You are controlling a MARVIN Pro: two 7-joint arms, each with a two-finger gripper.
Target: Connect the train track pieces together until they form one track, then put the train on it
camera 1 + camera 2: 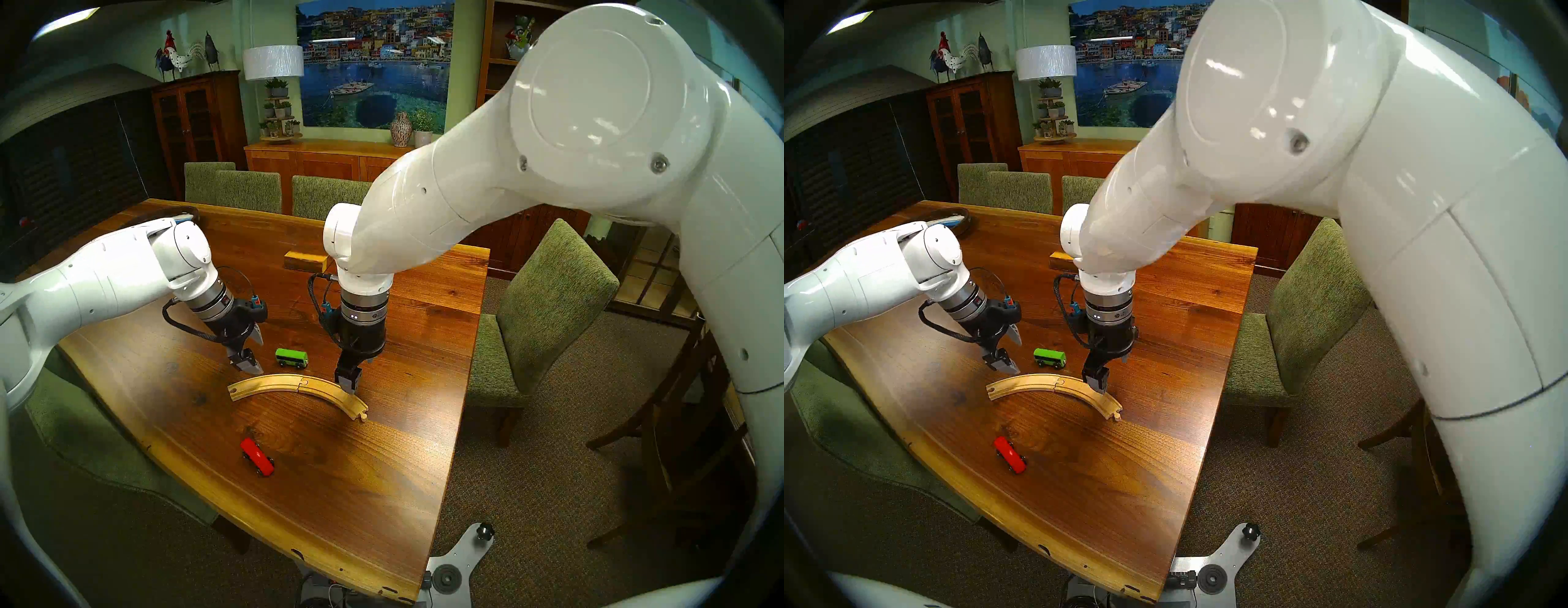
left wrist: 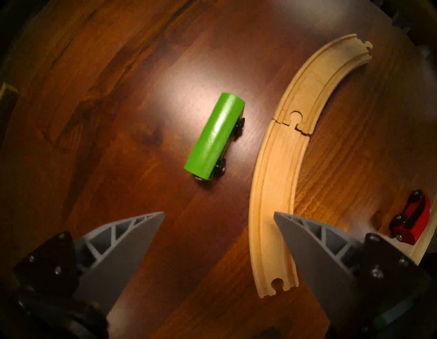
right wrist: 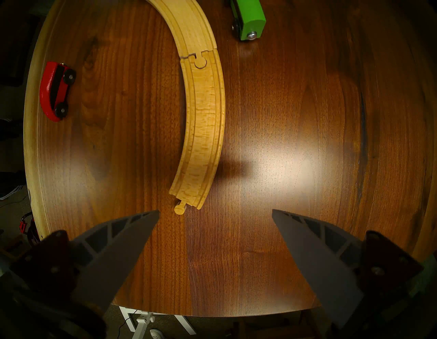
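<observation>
- The track [image 2: 279, 165]: pale unpainted wood, smooth, matt, grain showing; partly under the left gripper's [image 2: 218, 213] right fingertip.
- Green car [image 2: 214, 136]: glossy painted body ahead of the left jaws; black wheels.
- Red car [image 3: 53, 91]: glossy paint, well left of the right gripper [image 3: 215, 210].
- Table [image 3: 295, 153]: dark polished wood with glare beneath the jaws.
- Fingers [image 2: 132, 239]: matt grey ribbed plastic.

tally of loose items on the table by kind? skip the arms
Track pieces, joined into one arc: 2 (left piece, right piece)
Train cars: 2 (green car, red car)
Wooden block: 1
Dark round tray at the far corner: 1
Total: 6
</observation>
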